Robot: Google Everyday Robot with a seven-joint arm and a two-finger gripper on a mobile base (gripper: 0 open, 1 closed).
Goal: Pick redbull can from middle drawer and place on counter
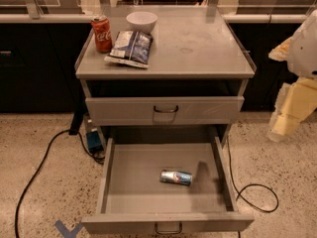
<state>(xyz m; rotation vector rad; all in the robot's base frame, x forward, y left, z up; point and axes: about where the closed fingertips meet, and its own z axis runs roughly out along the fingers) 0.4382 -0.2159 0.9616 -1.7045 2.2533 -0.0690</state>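
Observation:
The redbull can [176, 177] lies on its side on the floor of the open middle drawer [124, 182], right of centre. The drawer is pulled out towards me below a closed drawer [165, 110]. The counter [198, 43] is the grey cabinet top above. My gripper [290, 114] hangs with the pale arm at the right edge of the view, beside the cabinet, level with the closed drawer, well above and to the right of the can. It holds nothing that I can see.
On the counter's back left stand a red Coca-Cola can [102, 33], a white bowl [141, 21] and a chip bag [130, 47]. Black cables [250, 190] lie on the speckled floor on both sides. A blue box [94, 141] sits by the left leg.

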